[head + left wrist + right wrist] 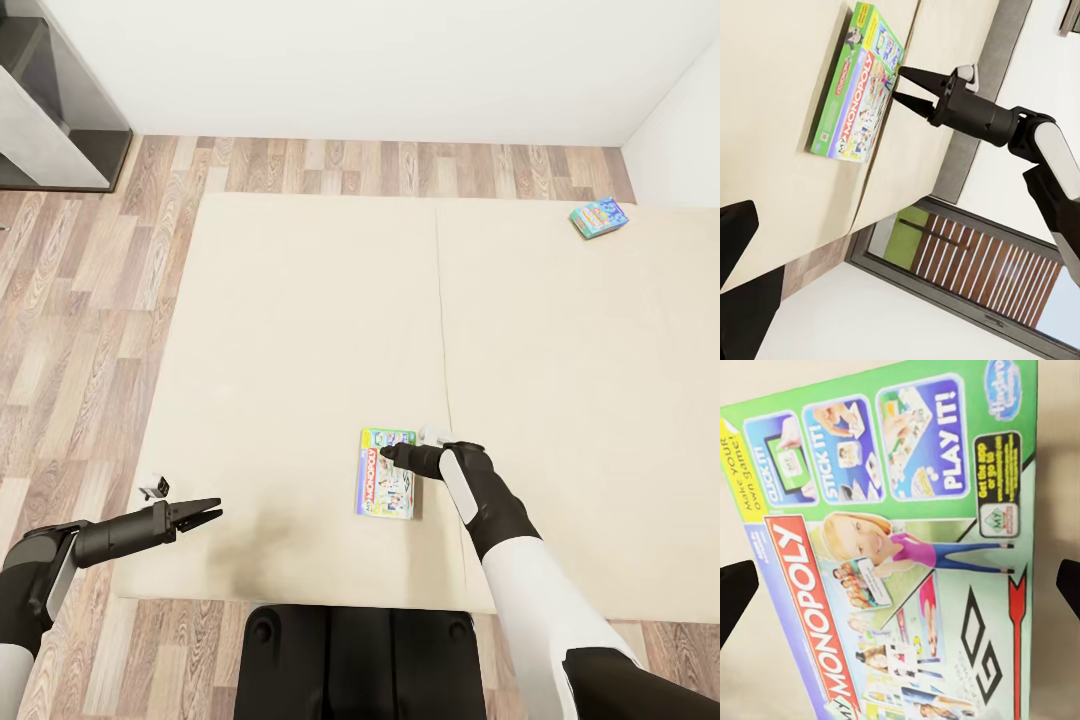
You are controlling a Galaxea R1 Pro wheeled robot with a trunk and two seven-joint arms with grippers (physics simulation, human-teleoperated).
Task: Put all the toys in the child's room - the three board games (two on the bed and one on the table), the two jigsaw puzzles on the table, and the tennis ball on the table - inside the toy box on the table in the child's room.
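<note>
Two board games are counted on the bed: one green Monopoly box near the front edge, and one blue-green game box at the far corner. Two mattress panels are seen, side by side. Two grippers are counted: left gripper, right gripper.

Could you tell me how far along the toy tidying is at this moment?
Nothing looks packed yet. In hand: the right gripper, open, hovers over the Monopoly box lying on the bed. The blue game box lies at the bed's far corner, untouched. The left gripper is idle.
</note>
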